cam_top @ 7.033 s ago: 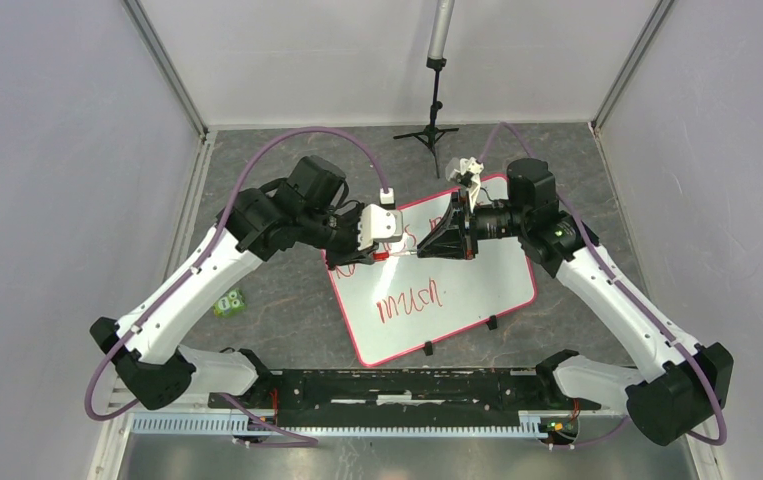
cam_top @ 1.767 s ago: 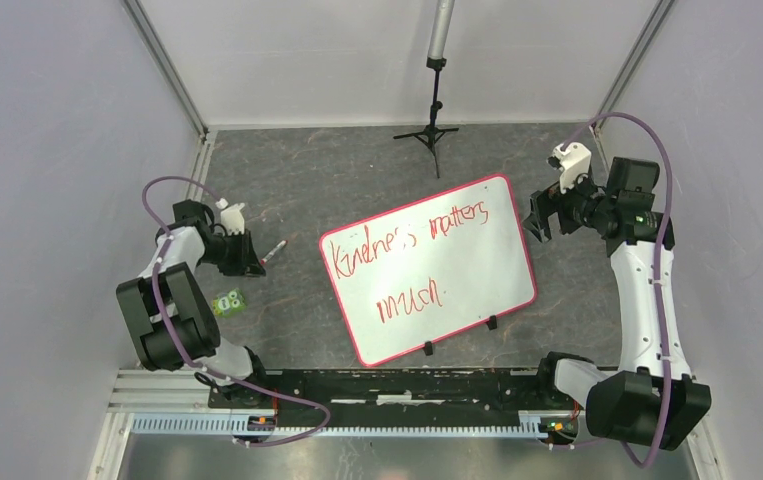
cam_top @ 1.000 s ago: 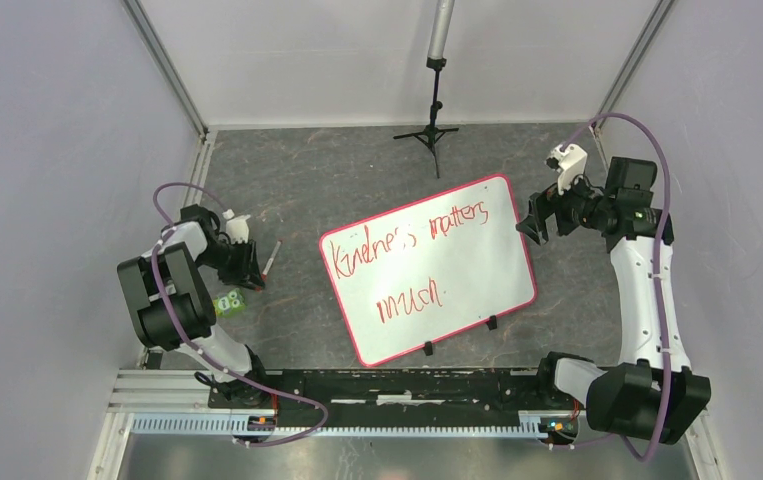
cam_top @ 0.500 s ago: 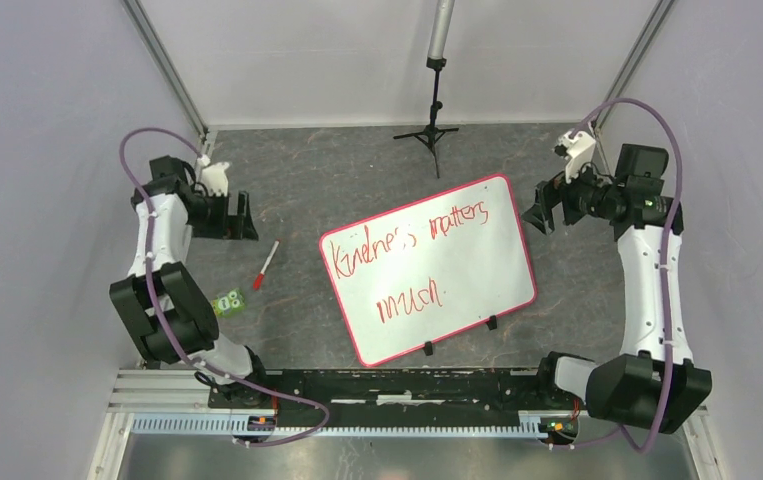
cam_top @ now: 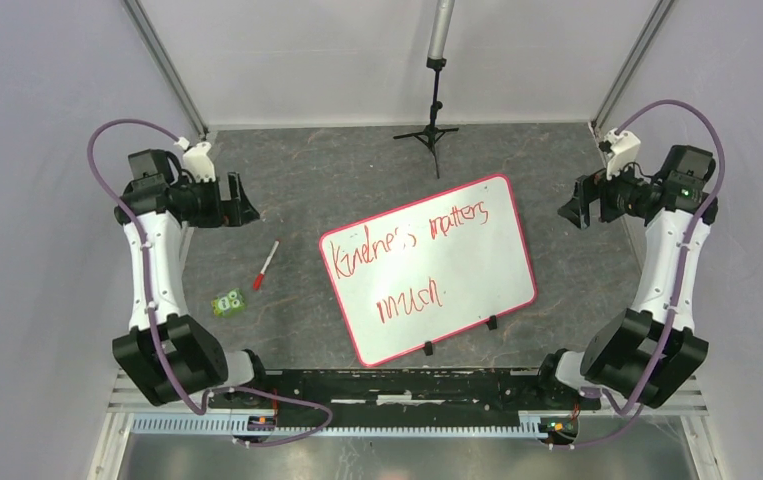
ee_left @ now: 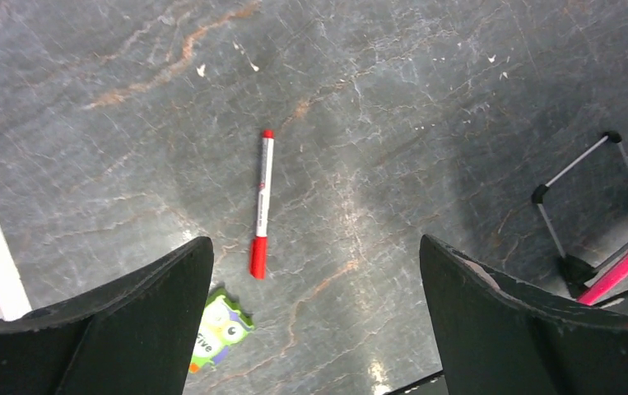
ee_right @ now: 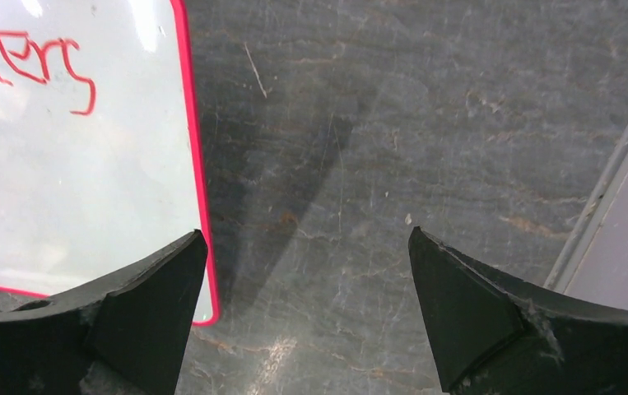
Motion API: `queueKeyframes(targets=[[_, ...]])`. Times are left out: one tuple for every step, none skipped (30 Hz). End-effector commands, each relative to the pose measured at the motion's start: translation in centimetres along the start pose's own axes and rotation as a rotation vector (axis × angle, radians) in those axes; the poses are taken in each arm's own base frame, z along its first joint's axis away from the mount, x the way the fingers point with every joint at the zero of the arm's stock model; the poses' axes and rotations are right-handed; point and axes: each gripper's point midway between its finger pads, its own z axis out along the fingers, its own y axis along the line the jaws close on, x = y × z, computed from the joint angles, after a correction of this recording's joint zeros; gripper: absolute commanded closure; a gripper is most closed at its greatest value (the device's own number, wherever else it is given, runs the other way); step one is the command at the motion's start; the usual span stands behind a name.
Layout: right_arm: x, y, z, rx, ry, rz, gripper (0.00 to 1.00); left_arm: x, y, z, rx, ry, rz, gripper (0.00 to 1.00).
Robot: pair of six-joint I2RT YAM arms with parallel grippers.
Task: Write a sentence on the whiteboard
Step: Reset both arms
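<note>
**Writing looks finished; both arms stand off from the board**

The whiteboard [cam_top: 477, 270] lies flat on the worktop [cam_top: 337, 170], in the open ground between the two sets of jaws and touched by neither. The sentence [cam_top: 367, 255] runs across it in red, in two lines, reading roughly "Kindness matters" over "much". From the right wrist view only the tail of the upper line [ee_right: 22, 62], the very end of the lower one and the board's red-rimmed corner [ee_right: 72, 189] show.

The left jaws are spread wide with nothing between them. The marker [ee_left: 261, 202] lies loose on the worktop below their gap and well clear of either finger, with a small green card [ee_left: 216, 333] just beside the left-hand finger's edge in that view. The right jaws are spread too, and empty. The whiteboard's corner sits under their left finger, and bare worktop fills the space between them.

With the words complete and the marker set down, I judge the step in hand to be the close of the task, not more writing: the left arm [cam_top: 152, 260] and right arm [cam_top: 672, 250] are held out at the far sides.

What comes next calls for little. Neither set of jaws needs to pinch anything. Any move toward rest should keep the fingers outside the board's rim, since a sweep over the red ink could smear it. If a further word were wanted, the left jaws would have to drop straight down and pinch the marker's barrel.
</note>
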Motion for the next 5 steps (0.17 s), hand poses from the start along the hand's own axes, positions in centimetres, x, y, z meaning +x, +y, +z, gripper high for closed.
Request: queueKeyframes(targets=[[2.0,-0.68,0.41,0.001,0.032,-0.013,0.02,-0.2,-0.74,-0.06,0.004,-0.054,-0.05,0.0],[2.17,-0.74,0.49,0.0,0.036,-0.009,0.02,0.02,-0.65,-0.04,-0.004,-0.049,-0.057,0.0],[2.22,-0.72,0.56,-0.003,0.036,-0.008,0.02,0.15,-0.46,-0.08,-0.019,-0.046,-0.064,0.0],[2.21,-0.65,0.61,-0.009,0.034,-0.008,0.02,0.29,-0.23,-0.1,-0.034,-0.041,-0.075,0.0],[2.22,-0.5,0.64,-0.016,0.031,-0.009,0.03,0.31,-0.02,-0.17,-0.051,-0.04,-0.078,0.0]])
